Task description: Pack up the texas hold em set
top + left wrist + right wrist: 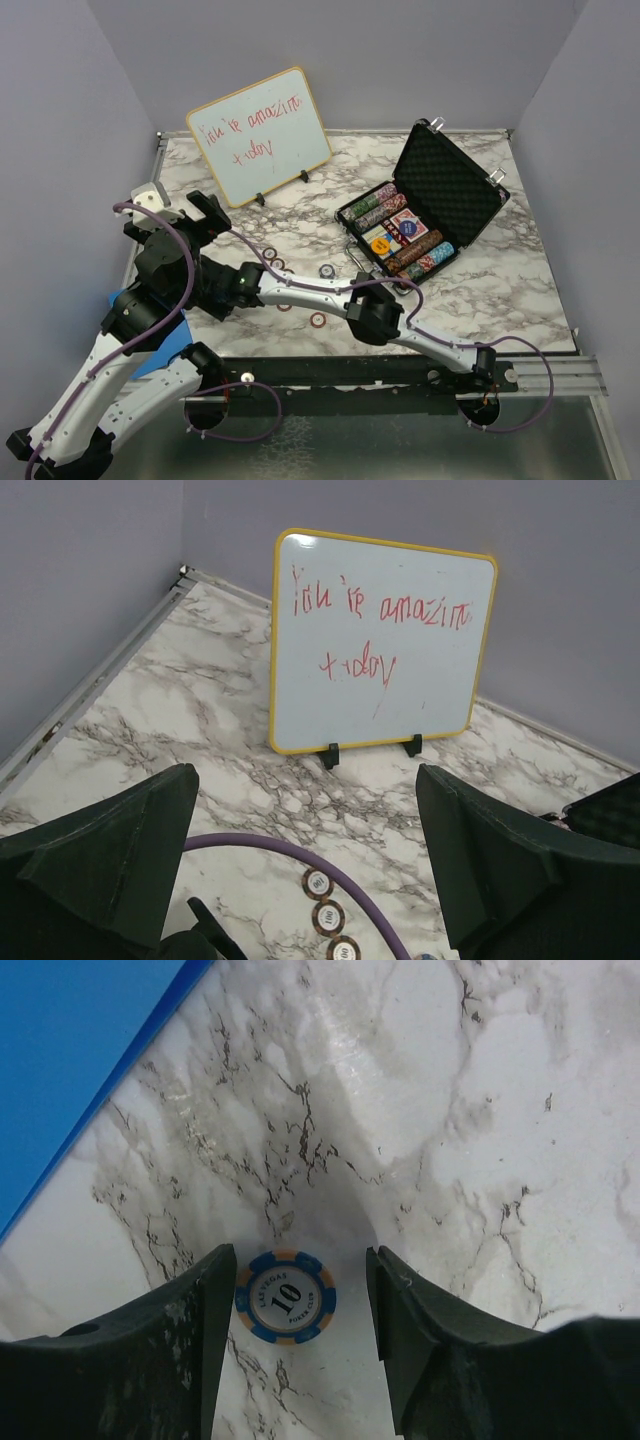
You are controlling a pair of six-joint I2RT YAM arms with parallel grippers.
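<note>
Open right gripper [300,1262] is straddling the blue chip [285,1297]; uneven closing risks flicking it toward six o'clock; left gripper [305,780] open

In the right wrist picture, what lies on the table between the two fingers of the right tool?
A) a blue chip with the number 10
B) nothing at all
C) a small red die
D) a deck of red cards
A: a blue chip printed with 10 lies flat on the marble table, in the gap of the right tool, whose fingers stand apart.
</note>
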